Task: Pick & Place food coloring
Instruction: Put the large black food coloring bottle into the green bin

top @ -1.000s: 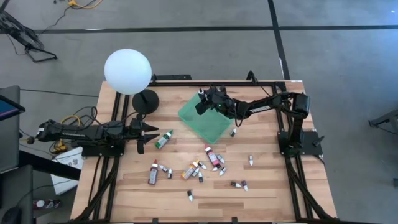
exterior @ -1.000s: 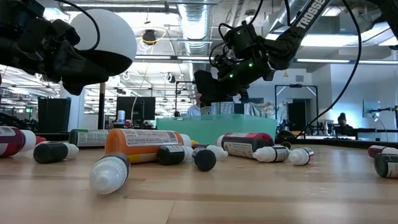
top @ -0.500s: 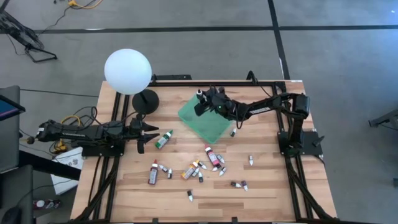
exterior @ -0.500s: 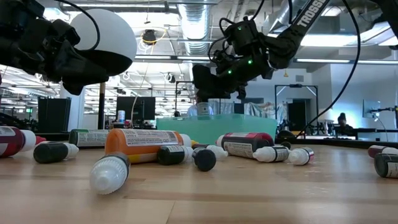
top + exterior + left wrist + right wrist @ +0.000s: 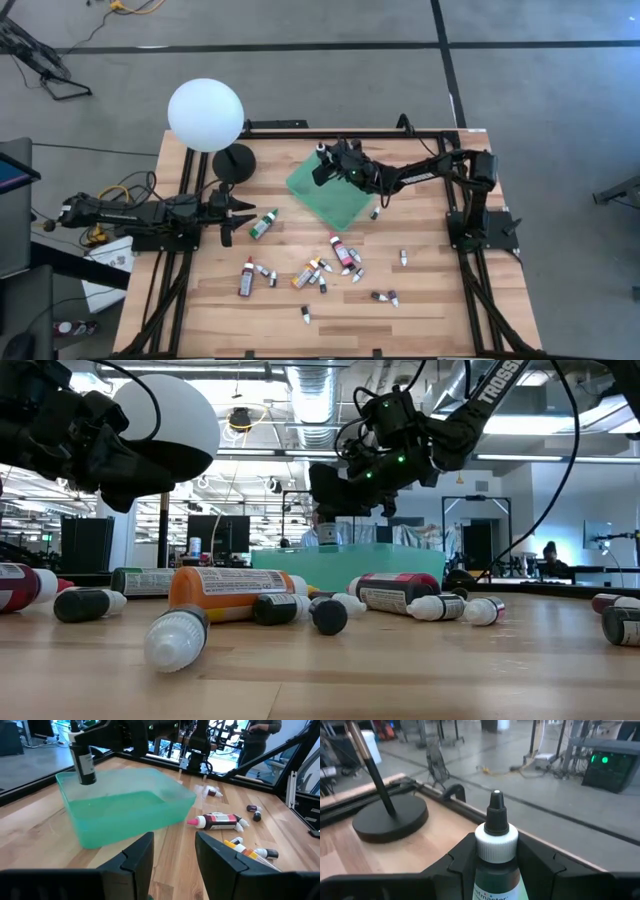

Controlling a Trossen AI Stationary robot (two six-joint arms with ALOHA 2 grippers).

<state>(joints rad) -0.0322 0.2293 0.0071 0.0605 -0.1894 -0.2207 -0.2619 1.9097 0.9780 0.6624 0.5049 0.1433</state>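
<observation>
Food coloring bottles (image 5: 330, 268) lie spread over the lower middle of your wooden table (image 5: 440, 310). Your right gripper (image 5: 322, 165) grips one dark bottle (image 5: 84, 761) upright above the green tray (image 5: 330, 190). Your left gripper (image 5: 228, 214) waits at the left, fingers apart, holding nothing.

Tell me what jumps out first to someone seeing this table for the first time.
The white globe lamp stands tall at the table's far left corner. Near it, the right hand holds a white-capped food coloring bottle upright above the green tray. Closer in, a scatter of small bottles lies on the wood, while the left hand waits empty at the left edge.
</observation>
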